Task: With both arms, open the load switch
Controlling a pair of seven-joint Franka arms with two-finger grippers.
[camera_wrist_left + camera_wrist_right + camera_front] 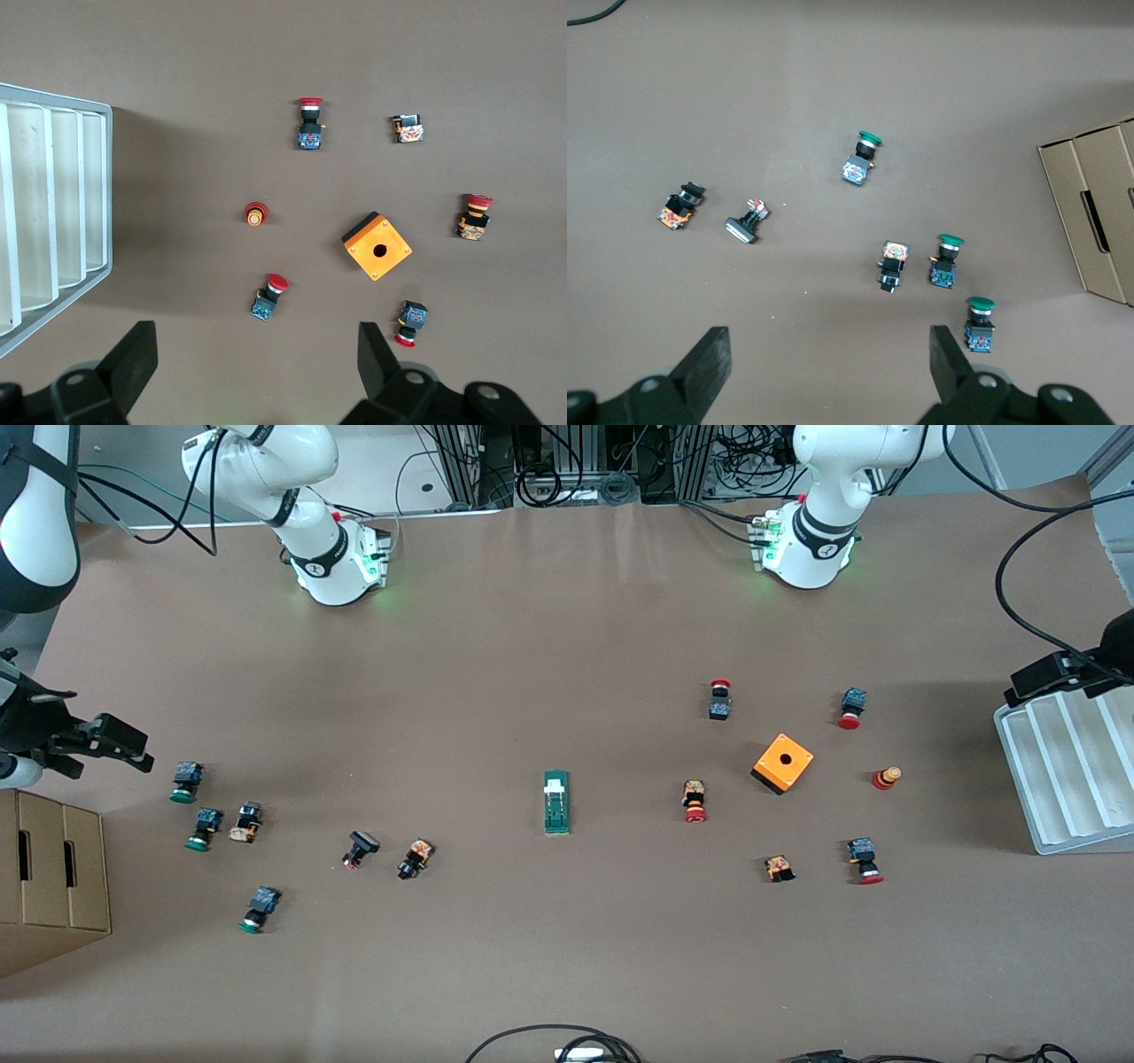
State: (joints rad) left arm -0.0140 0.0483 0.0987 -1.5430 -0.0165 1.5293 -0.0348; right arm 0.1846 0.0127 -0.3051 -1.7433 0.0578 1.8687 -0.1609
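Observation:
The load switch (556,802), a narrow dark-green block with a white lever piece, lies flat near the middle of the table. It shows in neither wrist view. My left gripper (1052,678) hangs high over the white tray's corner at the left arm's end. It is open, with bare table between its fingers (255,341). My right gripper (120,746) hangs high over the table's edge at the right arm's end, above the green-capped buttons. It is open too, with nothing between its fingers (828,341). Both are well away from the switch.
An orange cube box (783,763) with a hole and several red-capped push buttons (695,801) lie toward the left arm's end, beside a white ribbed tray (1054,771). Green-capped buttons (187,781) and a cardboard box (49,877) lie toward the right arm's end.

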